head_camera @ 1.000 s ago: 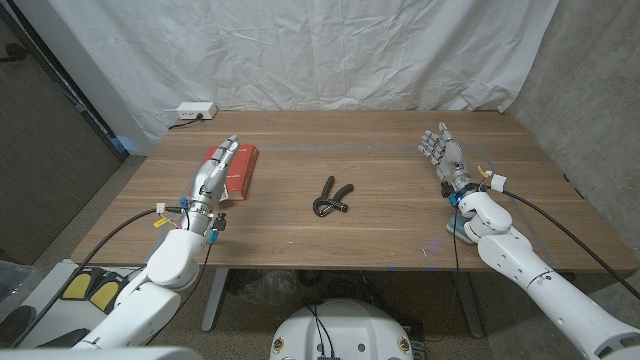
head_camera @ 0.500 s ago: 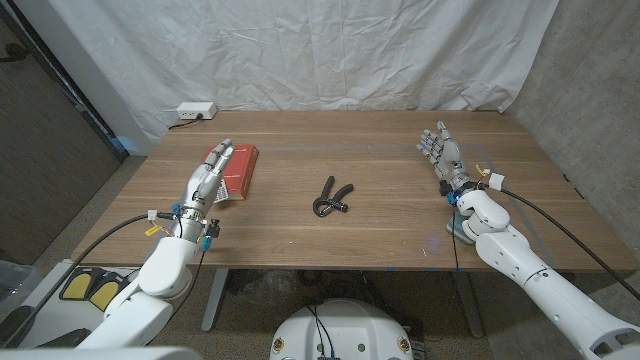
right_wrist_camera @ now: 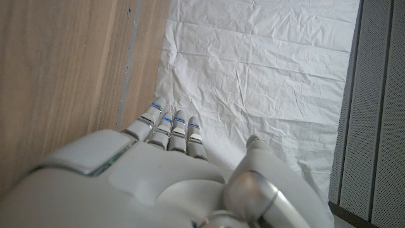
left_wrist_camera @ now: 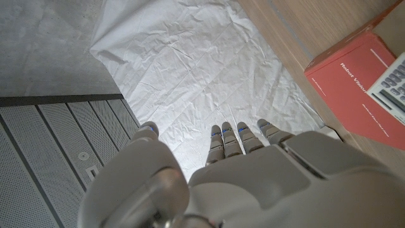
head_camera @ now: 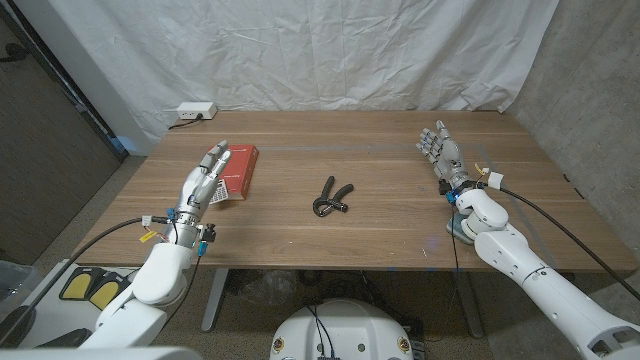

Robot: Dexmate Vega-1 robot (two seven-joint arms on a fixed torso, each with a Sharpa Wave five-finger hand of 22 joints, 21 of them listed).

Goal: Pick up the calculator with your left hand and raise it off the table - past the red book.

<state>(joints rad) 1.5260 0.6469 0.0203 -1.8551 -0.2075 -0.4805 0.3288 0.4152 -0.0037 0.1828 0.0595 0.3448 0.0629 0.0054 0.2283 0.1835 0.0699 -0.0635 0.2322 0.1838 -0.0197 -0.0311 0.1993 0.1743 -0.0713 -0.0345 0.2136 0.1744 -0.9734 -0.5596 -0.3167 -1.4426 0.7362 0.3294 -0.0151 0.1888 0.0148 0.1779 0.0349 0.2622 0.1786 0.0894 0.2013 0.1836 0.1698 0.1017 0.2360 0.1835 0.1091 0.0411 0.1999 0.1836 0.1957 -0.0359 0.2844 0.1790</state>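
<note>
Head view: left hand (head_camera: 203,182) released, fingers straight over the red book (head_camera: 238,169) at the surface's (head_camera: 380,220) left; right hand (head_camera: 445,157) released, holding nothing. Left wrist view: calculator (left_wrist_camera: 393,85) lies on the red book (left_wrist_camera: 354,82), ungrasped.

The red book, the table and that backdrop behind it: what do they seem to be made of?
The red book looks like paper with a smooth matte cover; white lettering is printed on it in the left wrist view. The table shows brown grain lines, so wood or a wood-look laminate, with a dull finish. The backdrop is creased and hangs in folds, probably thin white cloth or plastic sheet.
</note>
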